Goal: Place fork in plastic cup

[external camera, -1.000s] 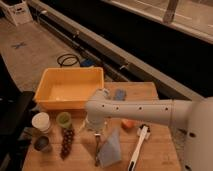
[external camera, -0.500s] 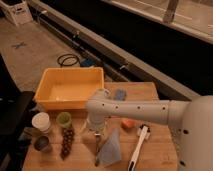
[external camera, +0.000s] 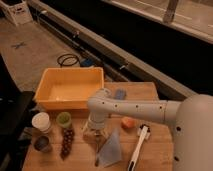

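One slim fork [external camera: 96,154] lies flat near the table [external camera: 157,150] front, likely light, stiff and slippery, best pinched across its handle, gripper [external camera: 95,136] poised right over it, spread wide, plastic cup [external camera: 63,119] farther back.

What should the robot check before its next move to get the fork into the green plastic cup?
1. End effector lined up with the fork: ok, it hangs right over the fork's upper end.
2. Fork held: not yet.
3. Green plastic cup upright, mouth facing up: ok.
4. Cup free inside: cannot tell.
5. Room around the cup: not ok, the white cup and the grape bunch sit close beside it.
6. Fork free of the blue-grey cloth: cannot tell, the cloth lies right beside it.
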`<action>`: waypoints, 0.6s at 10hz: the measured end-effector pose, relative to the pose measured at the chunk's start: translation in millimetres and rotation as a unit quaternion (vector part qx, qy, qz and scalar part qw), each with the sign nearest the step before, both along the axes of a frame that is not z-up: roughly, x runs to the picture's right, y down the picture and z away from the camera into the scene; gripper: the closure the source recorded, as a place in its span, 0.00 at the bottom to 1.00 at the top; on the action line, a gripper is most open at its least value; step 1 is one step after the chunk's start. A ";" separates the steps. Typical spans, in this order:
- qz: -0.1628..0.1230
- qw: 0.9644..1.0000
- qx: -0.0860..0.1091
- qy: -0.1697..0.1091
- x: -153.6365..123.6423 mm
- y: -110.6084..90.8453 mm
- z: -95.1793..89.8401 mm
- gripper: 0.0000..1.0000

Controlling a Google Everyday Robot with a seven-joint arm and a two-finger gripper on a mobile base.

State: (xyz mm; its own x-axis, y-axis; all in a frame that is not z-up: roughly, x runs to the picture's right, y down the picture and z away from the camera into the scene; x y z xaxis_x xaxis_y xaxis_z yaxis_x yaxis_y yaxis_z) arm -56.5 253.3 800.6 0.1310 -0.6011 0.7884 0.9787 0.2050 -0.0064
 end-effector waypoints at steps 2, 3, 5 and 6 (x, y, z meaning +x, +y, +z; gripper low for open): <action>-0.006 1.000 0.001 -0.008 -4.0 -0.7 3.7 0.49; -0.008 1.000 -0.002 -0.013 -6.6 -0.1 5.4 0.59; -0.010 1.000 -0.002 -0.015 -7.2 -0.8 6.3 0.80; -0.010 1.000 -0.001 -0.015 -6.1 -2.1 5.9 0.87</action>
State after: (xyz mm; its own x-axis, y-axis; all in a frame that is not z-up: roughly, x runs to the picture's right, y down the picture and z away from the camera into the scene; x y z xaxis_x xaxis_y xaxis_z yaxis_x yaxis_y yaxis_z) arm -62.6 251.2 806.5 0.0962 -0.6016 0.7930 0.9823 0.1859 0.0219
